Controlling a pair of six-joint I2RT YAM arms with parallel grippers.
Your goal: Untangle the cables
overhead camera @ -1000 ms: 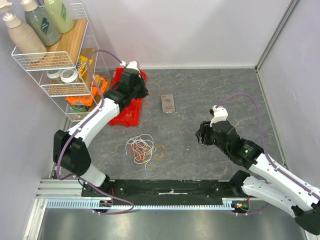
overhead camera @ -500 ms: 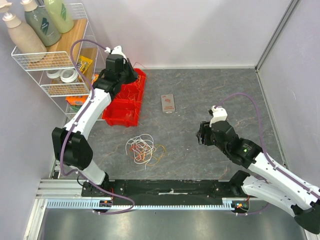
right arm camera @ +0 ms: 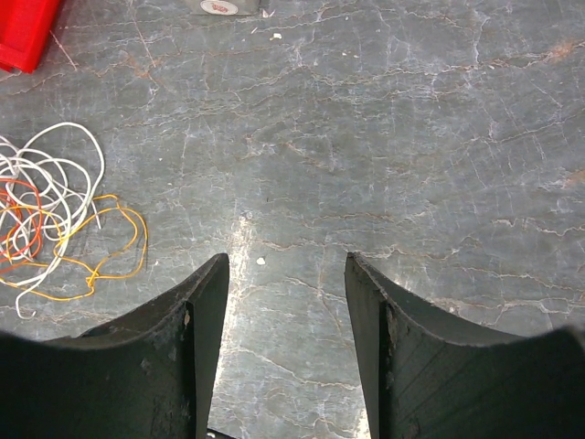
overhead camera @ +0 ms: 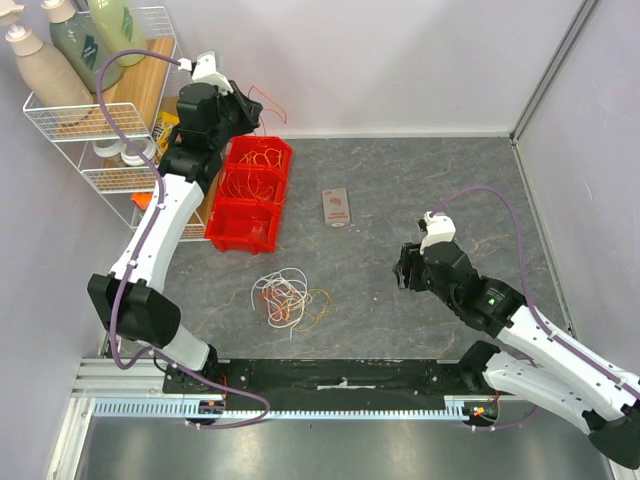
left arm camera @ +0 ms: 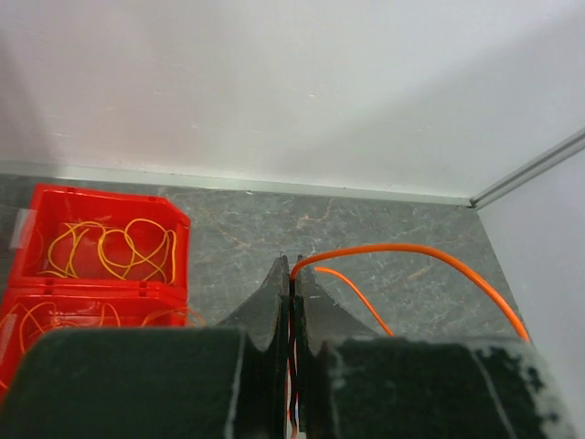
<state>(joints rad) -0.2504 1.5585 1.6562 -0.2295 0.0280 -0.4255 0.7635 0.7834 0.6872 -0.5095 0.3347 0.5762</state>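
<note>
The left claw [left arm camera: 292, 272] is pinching an orange cable [left arm camera: 413, 249], its two fingers pressed together on the strand with no gap showing. From the tips the cable is arching toward 3 o'clock in the left wrist view and bending down out of sight behind the right-hand finger. In the overhead view this claw is hanging above the far left corner of the bench [overhead camera: 430, 180], just past the far end of the red bin [overhead camera: 238, 243] and beside the wire rack [overhead camera: 85, 120] (the one carrying the bottles [overhead camera: 70, 45]). The bin's compartments are holding yellow loops [left arm camera: 110, 249], lying loose inside the red walls.

The tangle [overhead camera: 287, 298] of white, orange and reddish cables is lying on the bench near its front edge, at about 6 o'clock from the bin and apart from it. Neither claw is touching it.

The right claw [right arm camera: 285, 265] is hovering with its fingers spread apart and nothing between them, bare grey bench showing in the gap. Overhead, it is sitting at 3 o'clock from the tangle, well apart. In its own wrist view the tangle is lying at 9 o'clock, by the left edge. A small card-like thing [overhead camera: 337, 207] is lying flat at 1 o'clock from the tangle.
</note>
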